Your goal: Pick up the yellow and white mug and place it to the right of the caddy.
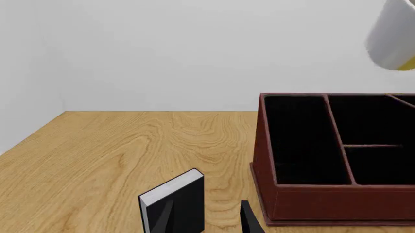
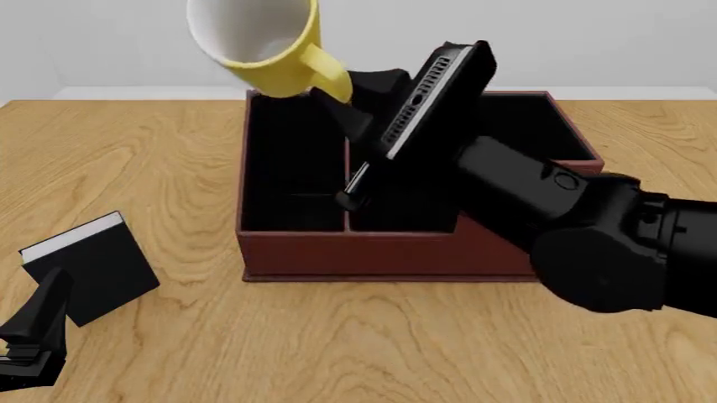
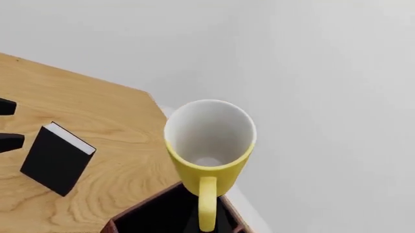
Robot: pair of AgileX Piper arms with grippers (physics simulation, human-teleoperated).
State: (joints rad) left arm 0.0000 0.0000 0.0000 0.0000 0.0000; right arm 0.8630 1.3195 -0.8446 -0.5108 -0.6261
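The yellow and white mug hangs high in the air, tilted, above the back left part of the caddy. My right gripper is shut on its yellow loop handle. From the right wrist view I look into the mug's white inside, with the handle toward the camera and a corner of the caddy below. The left wrist view catches the mug's edge above the reddish-brown caddy. My left gripper is open, low at the near left, holding nothing.
A black book with white page edges stands on the wood table left of the caddy, just beyond my left fingertips. The right arm reaches over the caddy's right half.
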